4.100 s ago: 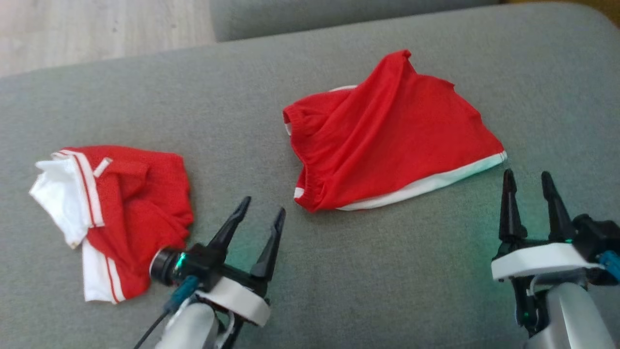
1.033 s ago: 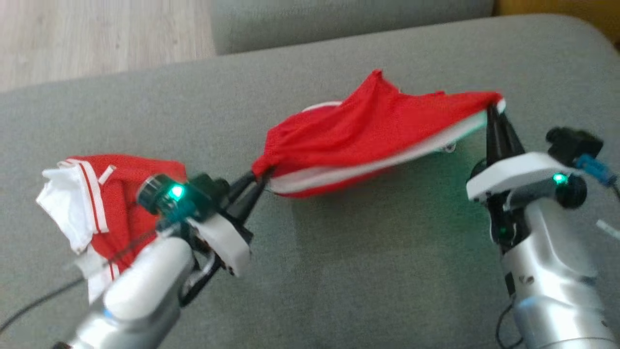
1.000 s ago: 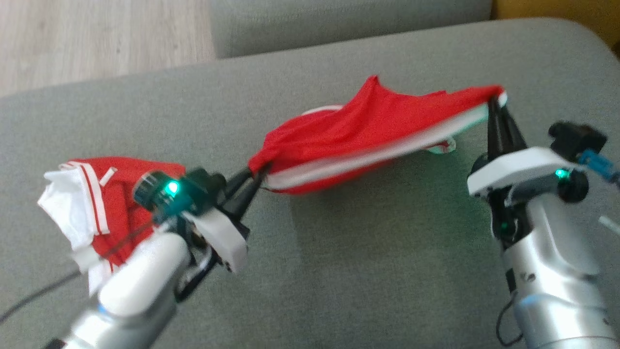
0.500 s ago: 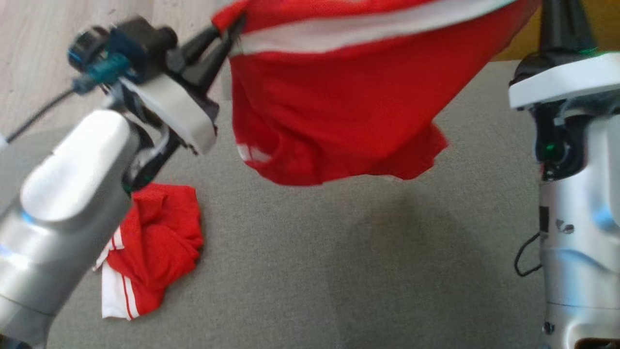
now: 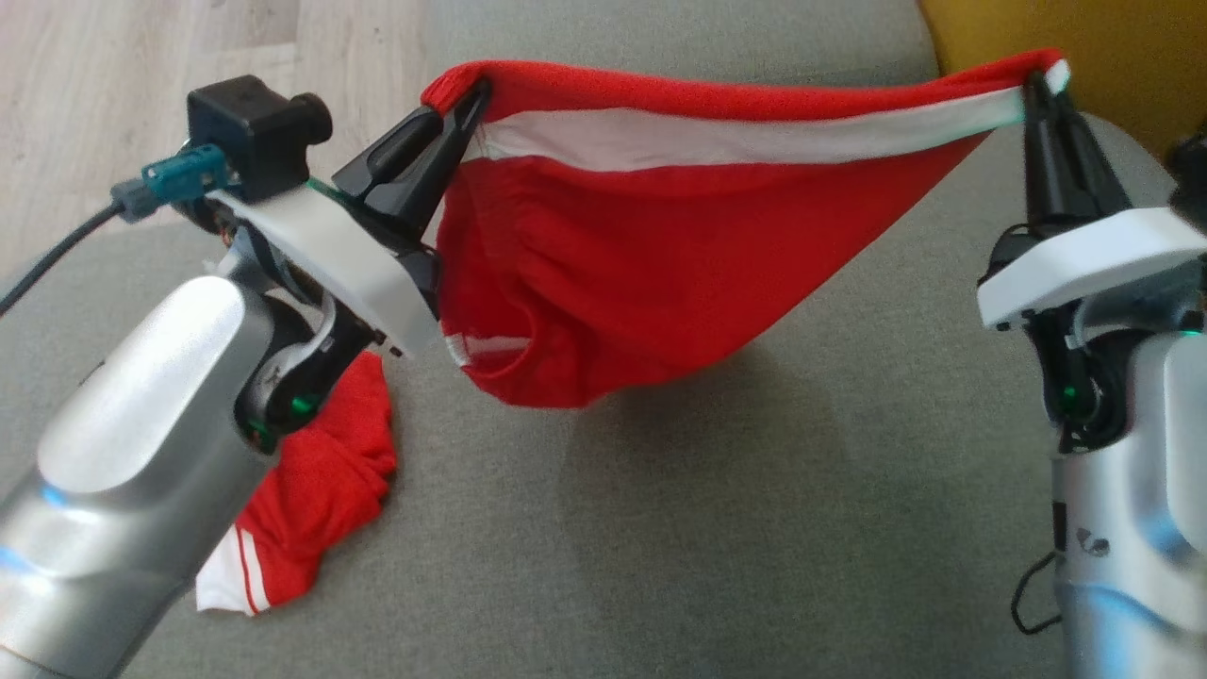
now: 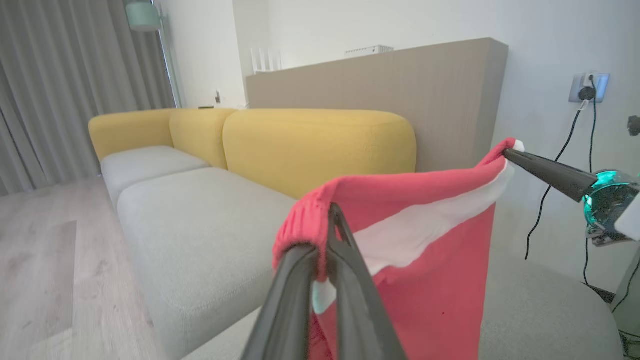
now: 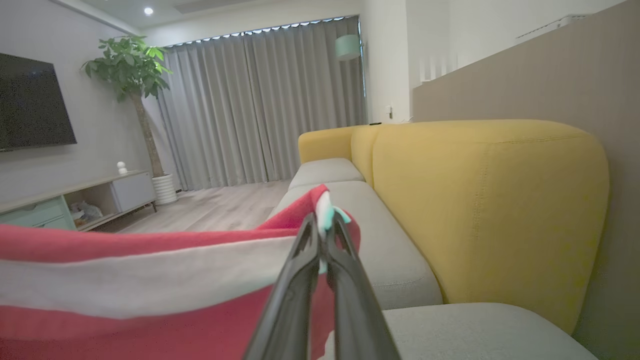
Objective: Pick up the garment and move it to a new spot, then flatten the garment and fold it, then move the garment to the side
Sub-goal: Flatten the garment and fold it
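A: Grey sofa cushion across the head camera, and pale wood floor up at eleven o'clock. What's on the far left?

B: Down at seven o'clock the garment, the red jersey, lies crumpled on the cushion. Its white edge with red stripes pokes out at the bottom. The rest is tucked behind the left forearm, and both grippers are well apart from it.

A: And the left gripper?

B: Up at eleven o'clock, pinched tight on one red corner of the shorts, right where the white band begins. On the left wrist camera the cloth bunches over the fingertips.

A: So the shorts are airborne?

B: Yes, lifted off the cushion and strung between the two arms. The band runs taut along the top, and the red body sags in a pouch toward the centre, with its shadow on the cushion underneath.

A: Over to the right, then.

B: Right gripper at one o'clock, fingers pressed together on the far end of the band, a white tip peeking past them. The yellow backrest sits behind it in the top right corner.
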Motion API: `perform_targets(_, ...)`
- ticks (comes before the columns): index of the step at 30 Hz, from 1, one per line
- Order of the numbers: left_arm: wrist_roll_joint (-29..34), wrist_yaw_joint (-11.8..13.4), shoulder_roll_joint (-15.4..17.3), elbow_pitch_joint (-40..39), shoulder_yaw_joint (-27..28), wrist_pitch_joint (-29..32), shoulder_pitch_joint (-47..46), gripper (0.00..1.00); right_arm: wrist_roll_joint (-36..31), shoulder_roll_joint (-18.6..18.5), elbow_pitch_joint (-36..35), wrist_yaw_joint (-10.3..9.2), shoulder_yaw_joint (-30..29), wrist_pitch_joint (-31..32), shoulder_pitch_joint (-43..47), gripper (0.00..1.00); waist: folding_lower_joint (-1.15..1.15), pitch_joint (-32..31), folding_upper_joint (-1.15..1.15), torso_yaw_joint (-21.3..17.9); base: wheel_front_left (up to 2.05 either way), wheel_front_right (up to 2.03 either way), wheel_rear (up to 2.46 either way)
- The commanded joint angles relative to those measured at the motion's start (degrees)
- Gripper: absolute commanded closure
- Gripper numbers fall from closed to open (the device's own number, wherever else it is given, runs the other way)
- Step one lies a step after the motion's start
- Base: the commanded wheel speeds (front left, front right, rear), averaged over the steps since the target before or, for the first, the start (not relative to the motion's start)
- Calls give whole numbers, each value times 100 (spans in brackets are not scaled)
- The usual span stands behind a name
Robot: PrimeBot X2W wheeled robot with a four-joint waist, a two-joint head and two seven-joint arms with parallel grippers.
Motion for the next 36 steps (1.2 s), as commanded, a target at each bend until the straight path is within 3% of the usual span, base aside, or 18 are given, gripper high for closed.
perform_targets(1,-147,53,269,-190,333,155,-301,100,20,31,-177,22,175,123,-363,100,0,102,0,-36,0,0,0)
perform_targets(7,-135,-50,296,-74,227,355,-558,100,-128,31,205,22,176,271,-948,100,0,791,0,-132,0,0,0)
perform_targets(13,5,-191,129,834,262,407,-1653,100,-222,31,1212,22,195,102,-2406,100,0,1715,0,-199,0,0,0)
perform_targets(16,483,-262,-1,1342,151,-162,-2494,100,-145,28,1936,22,73,-51,-3257,100,0,2043,0,-204,0,0,0)
perform_targets(20,790,-285,-288,2093,188,-999,-3498,100,-341,-3,2643,22,-245,-738,-4375,100,0,2475,0,-207,0,0,0)
perform_targets(24,966,-291,-473,2642,179,-1593,-4013,100,-528,3,3184,22,-547,-1366,-4918,100,0,2660,0,-221,0,0,0)
perform_targets(29,1092,-294,-692,3273,-103,-2222,-4296,100,-808,14,4092,22,-656,-2062,-5140,100,0,2836,0,-267,0,0,0)
perform_targets(36,587,-296,-711,3369,-1161,-2399,-3659,100,-1060,-140,5390,22,-397,-2082,-4670,100,0,2794,0,-261,0,0,0)
